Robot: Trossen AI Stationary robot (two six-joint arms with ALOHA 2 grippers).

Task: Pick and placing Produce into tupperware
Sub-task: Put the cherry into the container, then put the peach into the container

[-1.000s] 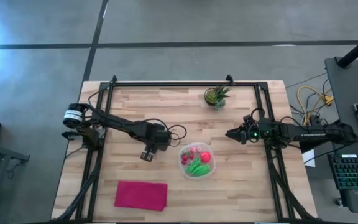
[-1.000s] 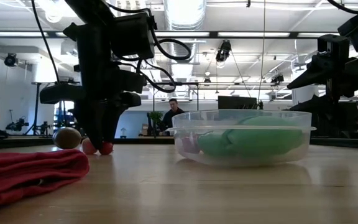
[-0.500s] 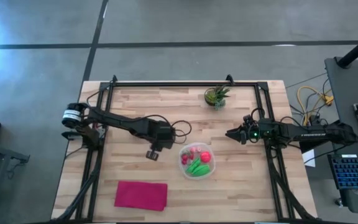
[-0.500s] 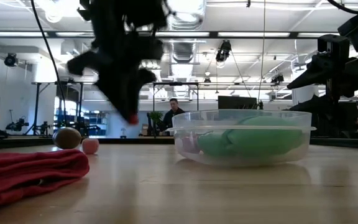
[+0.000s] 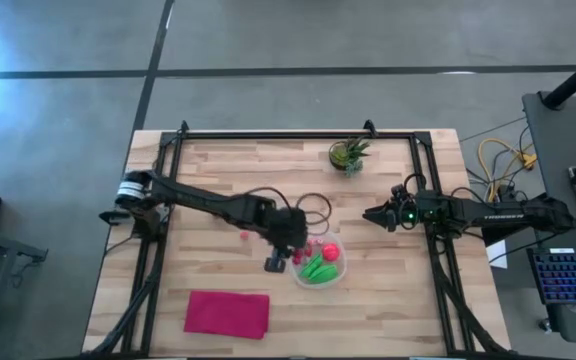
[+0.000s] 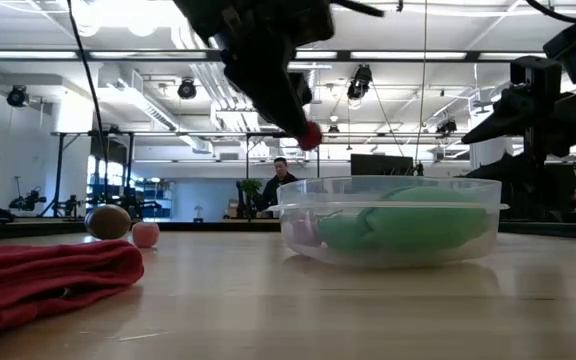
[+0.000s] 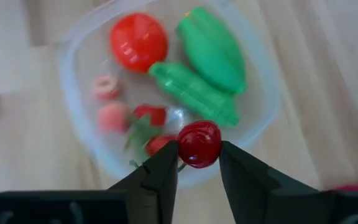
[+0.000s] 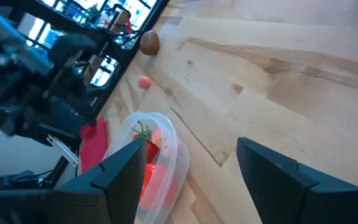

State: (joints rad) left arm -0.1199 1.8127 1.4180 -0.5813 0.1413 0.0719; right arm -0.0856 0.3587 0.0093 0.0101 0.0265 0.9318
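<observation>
My left gripper (image 7: 199, 163) hangs over the near-left rim of the tupperware (image 5: 320, 262), shut on a small red round piece (image 7: 199, 144). The low view shows that piece (image 6: 310, 135) above the clear tub (image 6: 388, 220). Inside the tub lie a red round piece (image 7: 138, 42), two green elongated pieces (image 7: 211, 50) and small pink and red ones. A pink piece (image 5: 243, 237) and a brown oval (image 6: 108, 221) rest on the table, left of the tub. My right gripper (image 8: 190, 146) waits open near the table's right edge (image 5: 368, 214). My left gripper pinches the small red round piece (image 7: 199, 144) between its two fingertips (image 7: 166, 163), one on each side. The fingers slant down from above and from the table's left. The piece is lifted clear, above the tub's rim (image 6: 298, 208).
A flat magenta cloth (image 5: 227, 312) lies near the table's near-left corner. A green potted plant (image 5: 348, 153) stands by the far edge. Black frame rails (image 5: 158, 200) run along the left, far and right sides. Bare wood shows between the tub and my right gripper.
My left gripper has risen from the table beside the pink piece, carrying the small red piece up with it, and has travelled toward the table's right until it hangs over the tub's left rim. The pink piece and the brown oval have stayed in place.
</observation>
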